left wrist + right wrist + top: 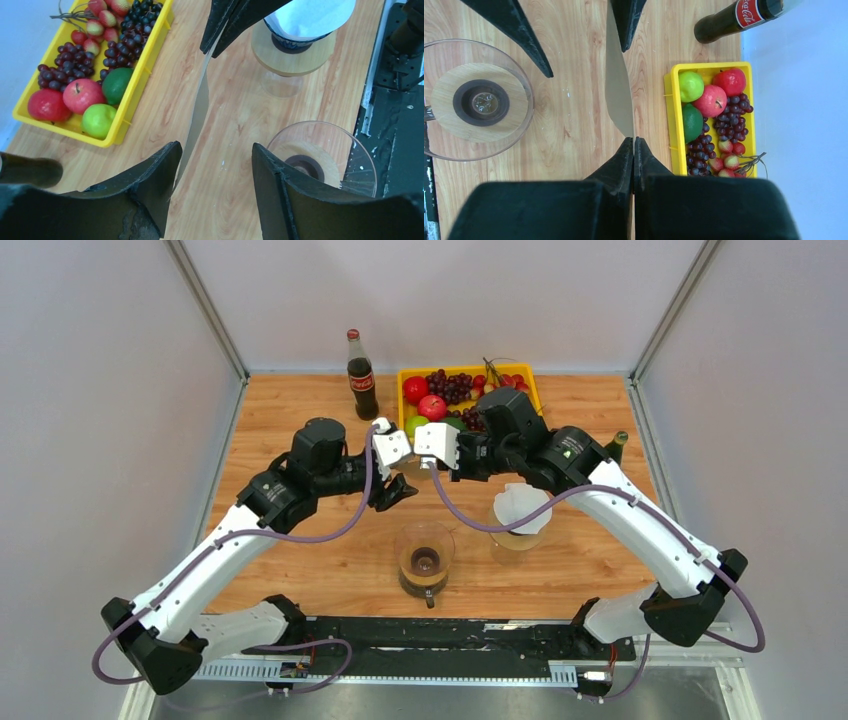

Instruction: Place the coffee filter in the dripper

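The glass dripper (425, 558) is sitting empty at lower centre of the top view, beside a second dripper (300, 60) holding a white filter (310, 17). Above them at mid-frame, the right gripper (634, 142) is pinching another filter (618, 95), whose other end is lying between the wide-open fingers of the left gripper (216, 150). The fruit tray (709, 66) and bottle (361, 375) are standing at the top.
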### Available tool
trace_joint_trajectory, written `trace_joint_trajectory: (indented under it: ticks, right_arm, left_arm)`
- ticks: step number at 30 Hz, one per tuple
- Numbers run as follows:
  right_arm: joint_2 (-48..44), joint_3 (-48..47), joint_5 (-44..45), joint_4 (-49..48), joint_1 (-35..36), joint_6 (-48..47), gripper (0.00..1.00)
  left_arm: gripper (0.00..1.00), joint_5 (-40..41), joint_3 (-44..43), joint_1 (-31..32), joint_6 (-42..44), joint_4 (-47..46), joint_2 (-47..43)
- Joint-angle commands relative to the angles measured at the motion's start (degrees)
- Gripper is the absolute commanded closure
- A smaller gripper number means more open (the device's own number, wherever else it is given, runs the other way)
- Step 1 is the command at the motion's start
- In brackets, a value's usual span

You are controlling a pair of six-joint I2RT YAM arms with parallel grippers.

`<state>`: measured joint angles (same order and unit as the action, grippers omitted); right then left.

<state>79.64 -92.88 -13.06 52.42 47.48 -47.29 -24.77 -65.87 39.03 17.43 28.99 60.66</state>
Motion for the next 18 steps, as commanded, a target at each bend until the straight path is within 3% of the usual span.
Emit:
trace_joint_trajectory:
  ticks: [1, 4, 8, 11, 18]
  right_arm:
    - [-0.11, -3.40, -4.50, 1.42, 0.20, -2.15, 1.00]
    - [0.23, -3.71, -4.04, 1.63, 0.17, -2.04, 1.00]
    - [0.76, -4.53, -2.57, 1.43, 0.23, -1.14, 1.00]
    - [0.83, -4.84, 0.43, -0.29, 0.15, 1.15, 0.99]
    - [-4.33, 1.87, 14.25, -16.64, 0.15, 18.15, 0.29]
  left_arm:
    - [0.41, -3.47, -2.40, 0.26, 1.58, -1.02, 1.20]
    - [0.55, -4.52, -2.59, 0.26, 1.02, -1.10, 1.86]
    - [0.91, -3.93, -2.47, 0.25, 0.24, -1.54, 2.23]
    - [0.99, -2.35, -1.54, 0.26, -1.37, -3.85, 1.98]
    - [1.00, 8.49, 7.68, 0.26, -14.35, -18.44, -5.01]
